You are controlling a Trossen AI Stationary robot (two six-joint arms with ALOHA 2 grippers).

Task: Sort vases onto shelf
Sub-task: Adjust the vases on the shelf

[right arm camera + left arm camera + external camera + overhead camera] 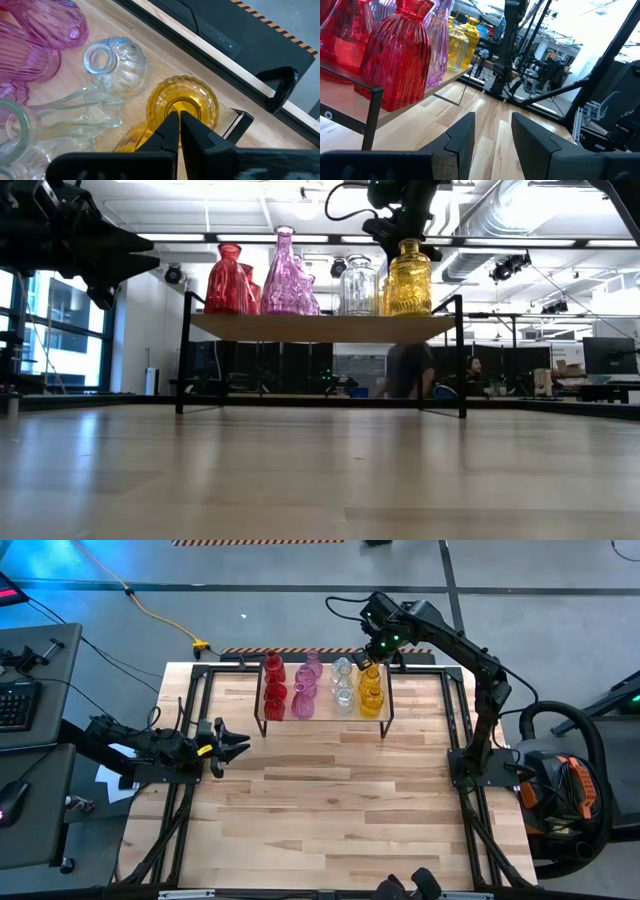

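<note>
Right end effector [179, 131] shut, directly above yellow vase [182, 102] mouth, on shelf [385, 710]

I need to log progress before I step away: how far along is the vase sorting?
Nearly finished, it looks. The shelf holds red vases, pink vases, clear vases and yellow vases grouped by colour. No vases show on the table. In hand: the right tool, shut, sits over the rear yellow vase's mouth. The left tool waits empty at the table's left. Left: withdrawing the right arm.
</note>
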